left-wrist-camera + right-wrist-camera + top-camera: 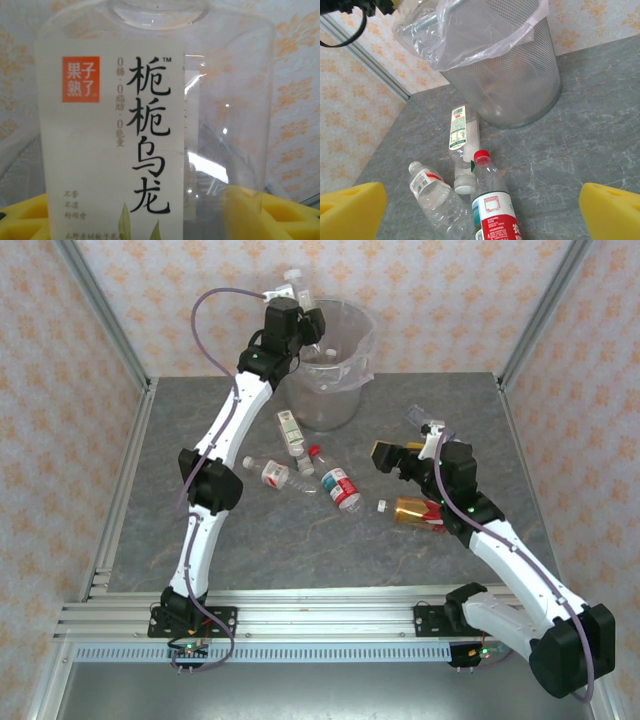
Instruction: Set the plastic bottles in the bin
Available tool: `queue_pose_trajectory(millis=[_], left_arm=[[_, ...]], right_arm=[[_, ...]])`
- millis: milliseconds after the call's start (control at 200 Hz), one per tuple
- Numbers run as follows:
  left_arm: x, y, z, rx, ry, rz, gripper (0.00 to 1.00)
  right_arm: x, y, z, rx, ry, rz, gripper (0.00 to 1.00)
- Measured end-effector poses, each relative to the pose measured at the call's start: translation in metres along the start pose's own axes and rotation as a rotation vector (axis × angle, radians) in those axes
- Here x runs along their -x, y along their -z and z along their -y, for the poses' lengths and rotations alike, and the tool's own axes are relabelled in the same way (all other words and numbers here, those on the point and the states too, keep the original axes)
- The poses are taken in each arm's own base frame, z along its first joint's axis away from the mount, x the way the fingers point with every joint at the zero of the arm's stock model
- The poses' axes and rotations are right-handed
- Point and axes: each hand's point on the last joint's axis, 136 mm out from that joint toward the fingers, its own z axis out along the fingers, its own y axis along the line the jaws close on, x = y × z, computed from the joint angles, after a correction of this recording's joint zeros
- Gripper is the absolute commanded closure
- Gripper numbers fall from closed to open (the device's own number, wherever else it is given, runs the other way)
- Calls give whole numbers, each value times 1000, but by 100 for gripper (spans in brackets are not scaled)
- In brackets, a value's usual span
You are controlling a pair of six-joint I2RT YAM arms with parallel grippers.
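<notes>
The left gripper (303,302) is holding an oolong tea bottle (110,140), a clear one with a white label and black Chinese lettering. Its yellow pads (25,222) are pressing on the bottle's lower part, and the neck is pointing away from the wrist. In the overhead view the bottle is riding at the far-left rim of the mesh bin (330,400), white cap outward, so the bag-lined mouth is lying to its right. Its height above the rim cannot be judged. The drop is probably turning on this offset: the arm seems to need a little more travel toward the bin's centre before letting go, or the bottle may catch the clear bag.

The right gripper (392,456) is hanging wide and empty over the table. A red-capped bottle (490,200) is lying just ahead of it, cap toward the bin and long axis running away from the wrist, so the wide jaws are sitting across its width. Beside it are lying a green-and-white labelled bottle (462,130) and a white-capped bottle (432,192); an amber bottle (415,512) is resting next to the right arm
</notes>
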Motion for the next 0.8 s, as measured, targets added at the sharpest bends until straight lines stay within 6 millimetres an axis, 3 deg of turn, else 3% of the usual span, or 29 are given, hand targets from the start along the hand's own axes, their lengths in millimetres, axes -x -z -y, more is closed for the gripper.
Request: queue_pose_trajectory(millis=[120, 410, 520, 796], left_arm=[[-19, -11, -7, 8, 11, -43, 100], [-41, -6, -15, 32, 77, -153, 91], [-44, -5, -11, 10, 83, -175, 73], [-45, -5, -11, 1, 94, -183, 50]], right_arm=[[-3, 2, 3, -12, -5, -5, 1], [-8, 2, 8, -35, -12, -19, 1], [-10, 1, 9, -39, -13, -24, 1], [-12, -1, 11, -43, -22, -33, 1]])
